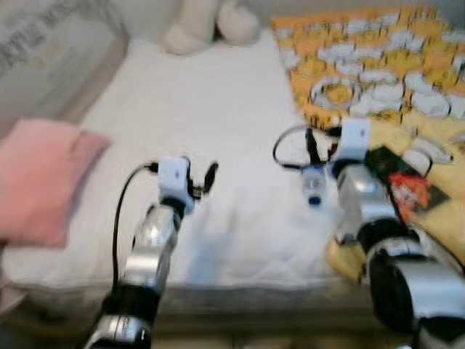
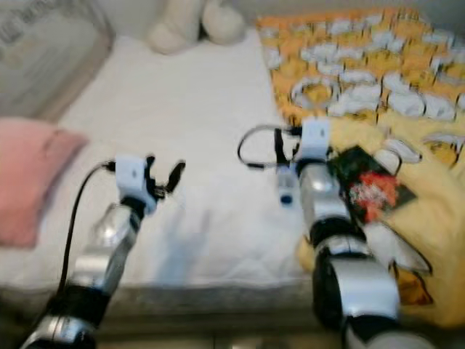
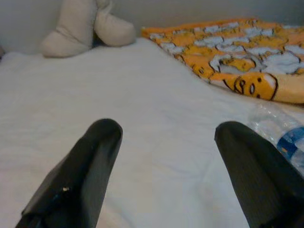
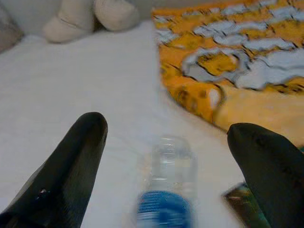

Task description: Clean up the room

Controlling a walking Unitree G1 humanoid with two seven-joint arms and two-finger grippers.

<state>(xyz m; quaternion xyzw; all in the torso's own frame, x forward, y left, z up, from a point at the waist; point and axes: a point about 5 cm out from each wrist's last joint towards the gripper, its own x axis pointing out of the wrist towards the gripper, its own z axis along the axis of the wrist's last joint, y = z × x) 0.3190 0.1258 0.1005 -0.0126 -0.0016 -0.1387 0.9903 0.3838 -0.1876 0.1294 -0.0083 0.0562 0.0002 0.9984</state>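
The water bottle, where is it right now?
The water bottle lies on the white bed toward the robot's right, just left of the yellow blanket, below the right end effector.

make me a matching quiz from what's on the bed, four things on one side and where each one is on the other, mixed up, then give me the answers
Things:
1. water bottle
2. pink pillow
3. cream stuffed toy
4. dark snack packet

Places:
A. far end of the white sheet
B. below the right hand
C. on the yellow blanket, beside the right arm
D. left edge of the bed

Pairs: 1-B, 2-D, 3-A, 4-C
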